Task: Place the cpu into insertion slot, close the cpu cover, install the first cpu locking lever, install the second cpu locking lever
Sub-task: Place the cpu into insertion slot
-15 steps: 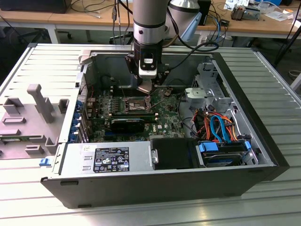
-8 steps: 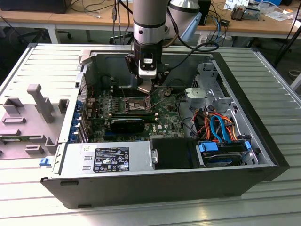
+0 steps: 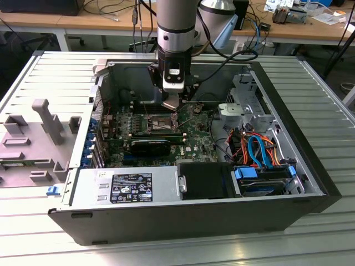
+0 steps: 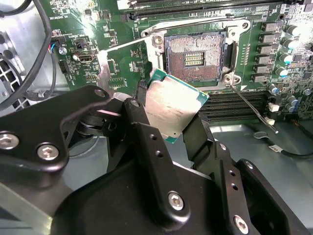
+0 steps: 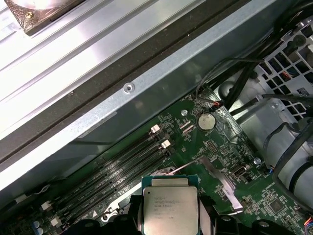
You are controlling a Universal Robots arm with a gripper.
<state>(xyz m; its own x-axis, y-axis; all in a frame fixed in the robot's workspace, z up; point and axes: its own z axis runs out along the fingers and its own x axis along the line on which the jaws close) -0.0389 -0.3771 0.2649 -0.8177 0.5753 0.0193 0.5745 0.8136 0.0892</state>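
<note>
The black two-fingered gripper (image 4: 168,125) has its jaws clamped on the small flat silver-topped square cpu (image 4: 173,110), poised at about one o'clock of the open dark-centred, silver-rimmed insertion slot (image 3: 158,123) in the exterior view; lowered off-square, it could bend the socket's pins (image 4: 195,45)

The cpu (image 4: 173,108) is showing a dull, smooth silver-grey metal top with a thin green edge. The gripper (image 4: 171,122) clamping it is looking matt black, dotted with shiny metal screws. The insertion slot (image 4: 195,56) is gleaming with a bright silvery metal rim on the glossy green circuit board (image 4: 73,19).
</note>
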